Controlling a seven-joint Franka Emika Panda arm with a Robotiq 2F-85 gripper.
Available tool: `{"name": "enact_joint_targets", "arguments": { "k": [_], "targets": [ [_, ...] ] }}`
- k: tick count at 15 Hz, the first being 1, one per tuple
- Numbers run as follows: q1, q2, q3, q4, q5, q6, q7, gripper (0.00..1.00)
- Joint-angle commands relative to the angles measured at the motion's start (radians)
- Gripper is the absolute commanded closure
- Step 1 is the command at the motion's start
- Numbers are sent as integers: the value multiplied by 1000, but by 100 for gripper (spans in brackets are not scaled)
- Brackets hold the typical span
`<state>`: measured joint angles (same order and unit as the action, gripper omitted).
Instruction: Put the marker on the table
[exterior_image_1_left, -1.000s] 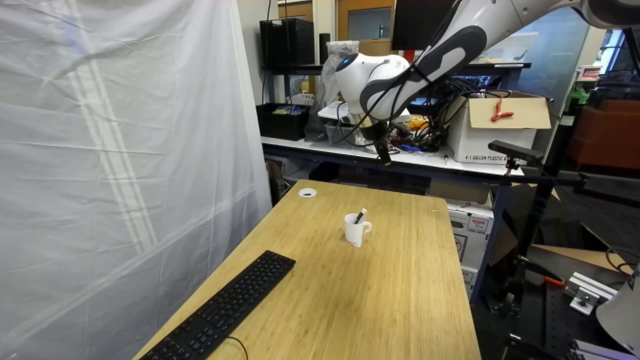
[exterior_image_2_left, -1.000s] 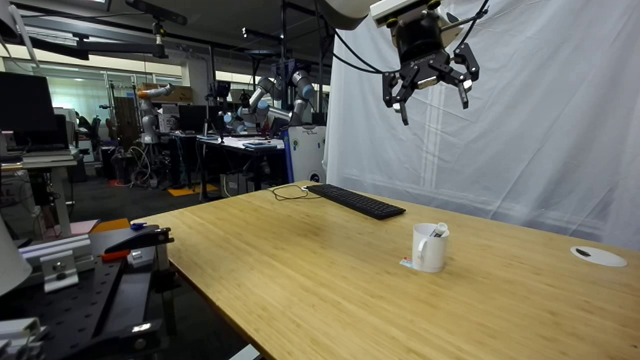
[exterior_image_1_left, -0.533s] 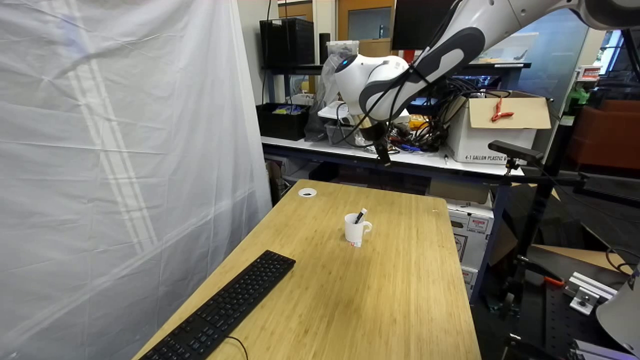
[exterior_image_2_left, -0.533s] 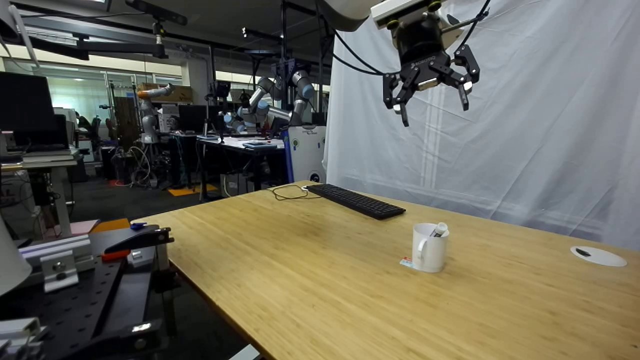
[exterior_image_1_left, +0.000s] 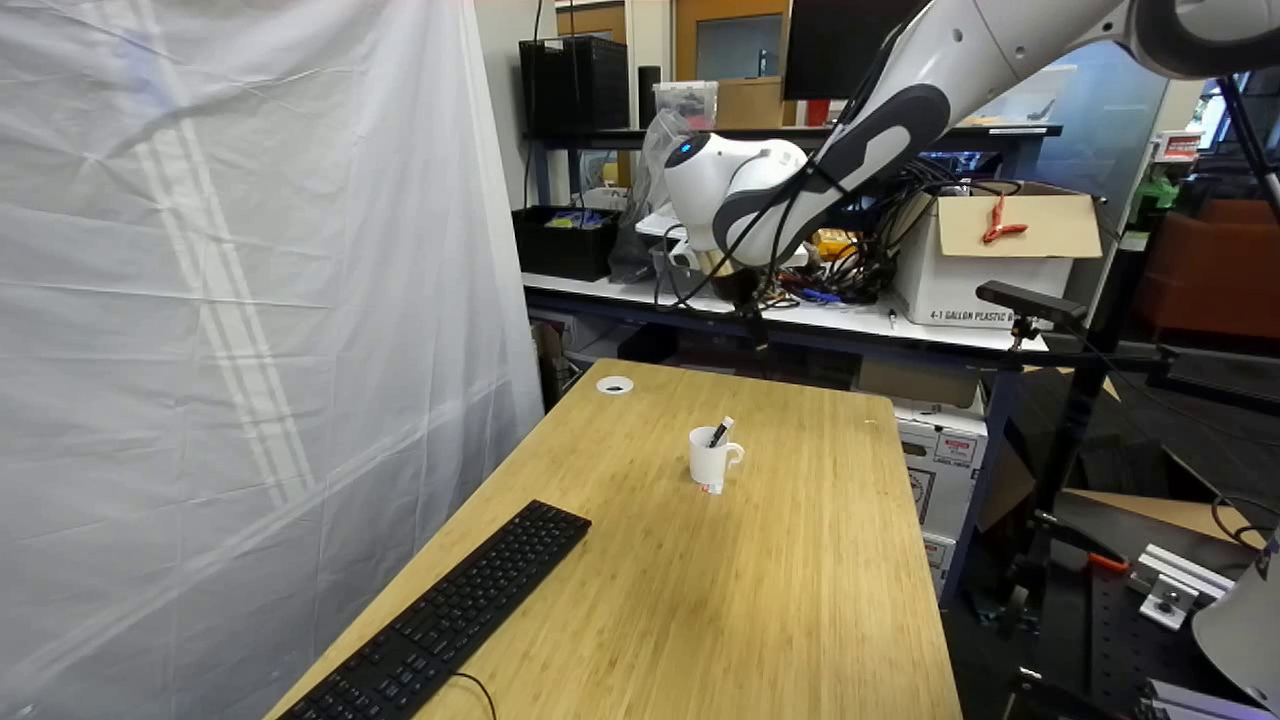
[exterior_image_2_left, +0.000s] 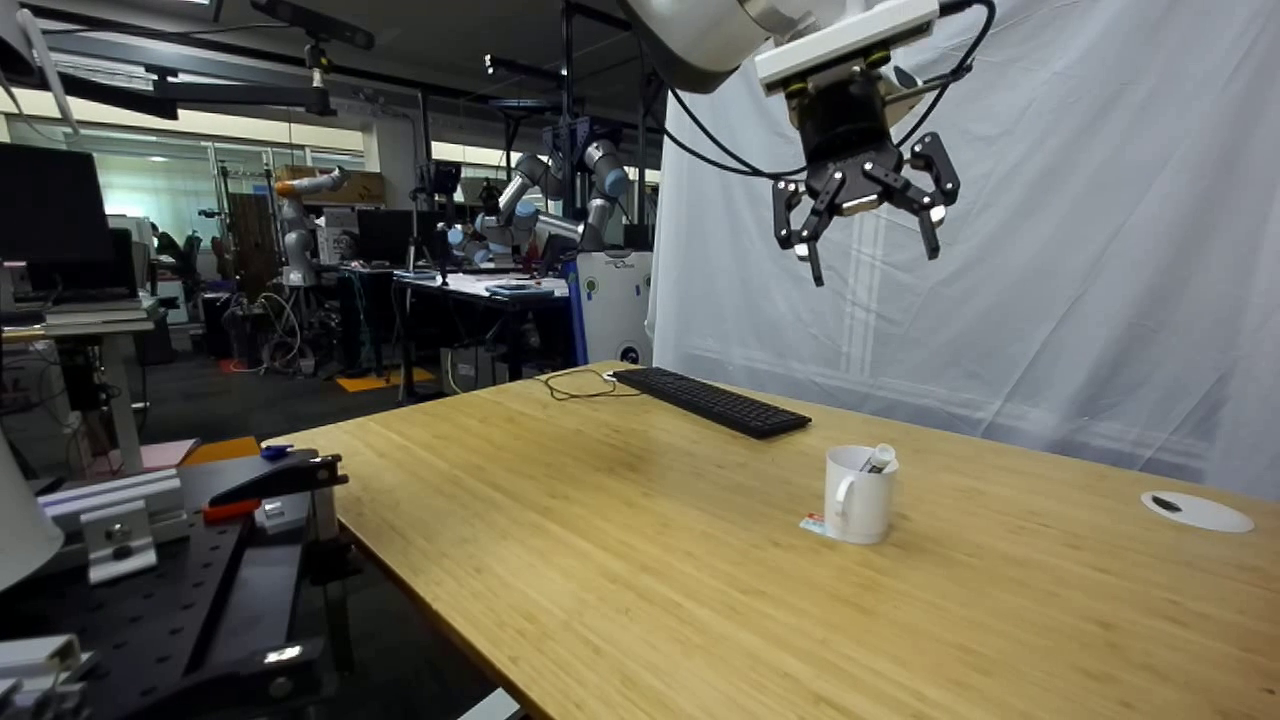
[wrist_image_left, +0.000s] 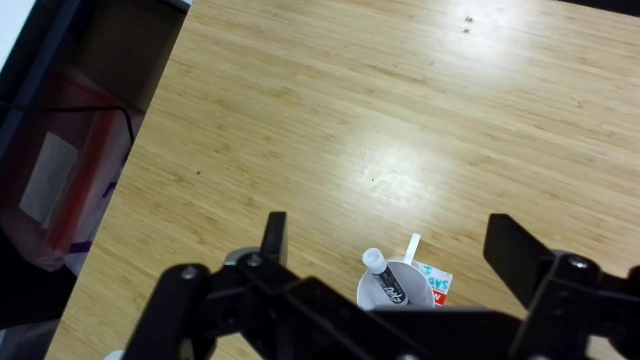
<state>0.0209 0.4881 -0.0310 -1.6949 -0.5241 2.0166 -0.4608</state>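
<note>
Our gripper is spread wide, holding nothing. If we bump the cup, it may tip, and the marker may roll off an edge of the table.

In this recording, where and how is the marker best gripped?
The marker is probably best gripped by its white end, from above: it leans in the cup with that end poking out on top, while the cup guards the rest from the sides. The open end effector should probably close across that round end, tilted to match the lean.
</note>
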Motion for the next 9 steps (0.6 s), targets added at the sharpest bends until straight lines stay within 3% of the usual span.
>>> {"name": "enact_joint_targets", "arguments": {
  "k": [1,9],
  "targets": [
    [-8,92,19,77,-16,41,-77,0],
    [11,251,31,167,-30,12,-302,0]
  ]
}}
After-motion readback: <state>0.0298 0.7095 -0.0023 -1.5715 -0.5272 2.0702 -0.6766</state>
